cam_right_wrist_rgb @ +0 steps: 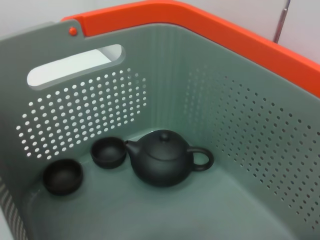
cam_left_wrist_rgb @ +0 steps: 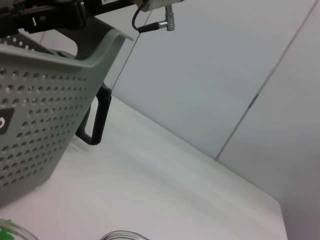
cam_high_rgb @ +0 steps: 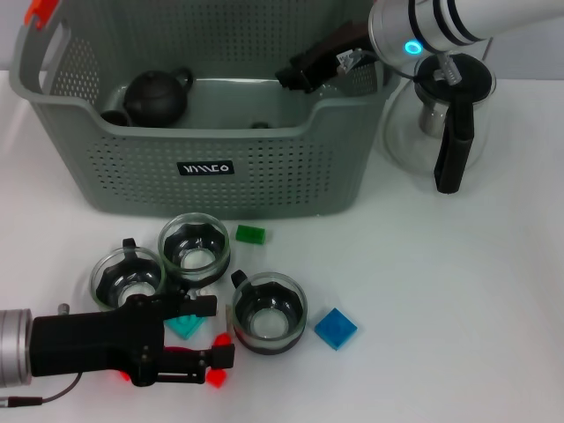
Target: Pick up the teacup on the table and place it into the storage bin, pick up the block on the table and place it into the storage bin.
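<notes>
head view: the left gripper (cam_high_rgb: 198,339), black to the tips, hovers above the white table (cam_high_rgb: 458,291) at about seven o'clock, its two fingers (cam_high_rgb: 189,306) spread apart above a teal block (cam_high_rgb: 186,326) and not closed on it. just beyond its tips at three o'clock stands a glass teacup with a black handle (cam_high_rgb: 269,310); two more like it, one (cam_high_rgb: 194,247) at twelve o'clock and one (cam_high_rgb: 129,278) at ten o'clock, crowd close. a small green block (cam_high_rgb: 251,234) lies by the basket's front wall, and a blue square block (cam_high_rgb: 336,329) lies further toward three o'clock. the right gripper (cam_high_rgb: 304,70) hangs over the right rim of the large grey perforated plastic storage bin (cam_high_rgb: 264,167); whether its fingers are open i cannot tell. inside the bin sit a round matte black teapot (cam_right_wrist_rgb: 162,159) and two small dark cups (cam_right_wrist_rgb: 108,152) (cam_right_wrist_rgb: 62,176), all on the smooth floor. a clear glass pitcher with a black handle (cam_high_rgb: 454,132) stands just beside the bin at two o'clock.
</notes>
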